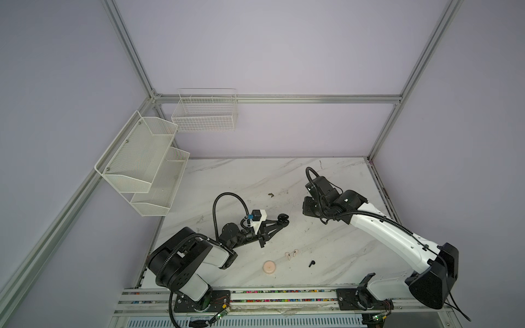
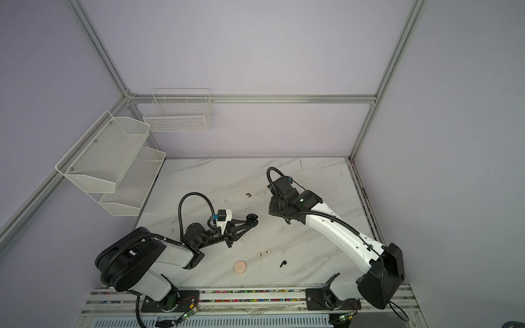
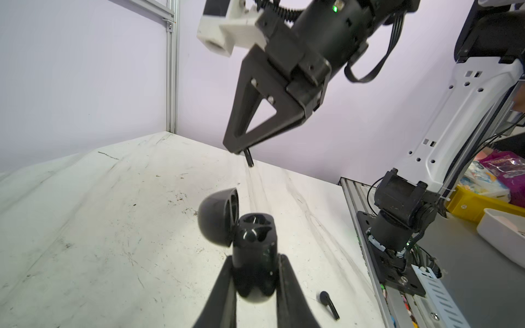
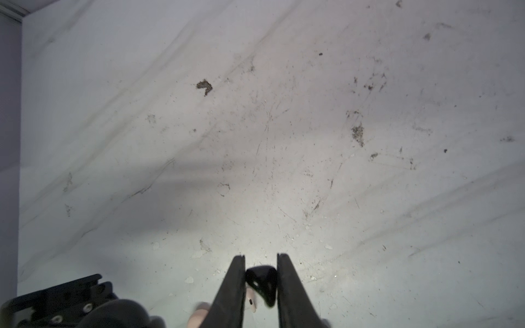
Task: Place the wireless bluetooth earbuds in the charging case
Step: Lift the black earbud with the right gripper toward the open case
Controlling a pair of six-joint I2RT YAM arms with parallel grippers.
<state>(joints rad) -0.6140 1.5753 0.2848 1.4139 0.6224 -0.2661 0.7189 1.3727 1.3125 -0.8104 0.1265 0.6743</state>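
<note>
**Black bud pinched, open case held ready**

Nearest the bases, the pink case [image 1: 269, 267] lies on the table [image 1: 255, 184] with two pink earbuds [image 1: 287, 256] just beside it and a loose black earbud [image 1: 311, 263] near. Farther out, the left gripper [image 3: 255, 265] clamps the black case [image 3: 254, 227], lid open. Beyond it, the right gripper [image 4: 261, 256] pinches the held black earbud [image 4: 261, 279] by its bulb, stem protruding. The buds look light, hard and slick, so grip the bulb and leave the stem free.

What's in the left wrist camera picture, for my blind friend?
The left claw grips an open black charging case. Nearby, the right claw pinches a black earbud, stem down. Another black earbud lies on the table.
</note>
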